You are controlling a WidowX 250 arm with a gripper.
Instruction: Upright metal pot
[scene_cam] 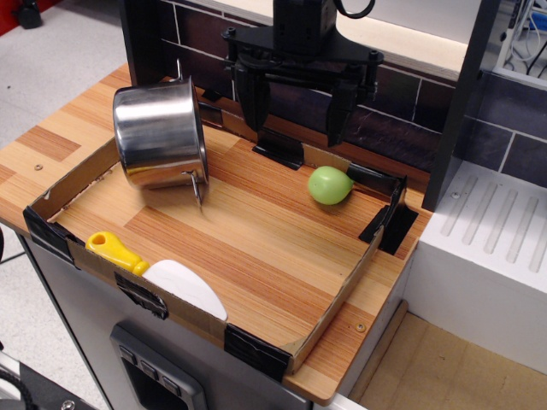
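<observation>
The metal pot [161, 132] sits at the back-left of the cardboard tray [338, 295], tilted and leaning toward the tray's left wall, its side wall facing the camera; one wire loop handle hangs low at its right. It is not yet upright. The gripper [295, 120] hangs at the rear centre, fingers apart, holding nothing, clear of the pot. By appearance, grasping and righting both remain outstanding.

Green fruit [329, 185] sits well apart from yellow-handled spatula [162, 275].
</observation>
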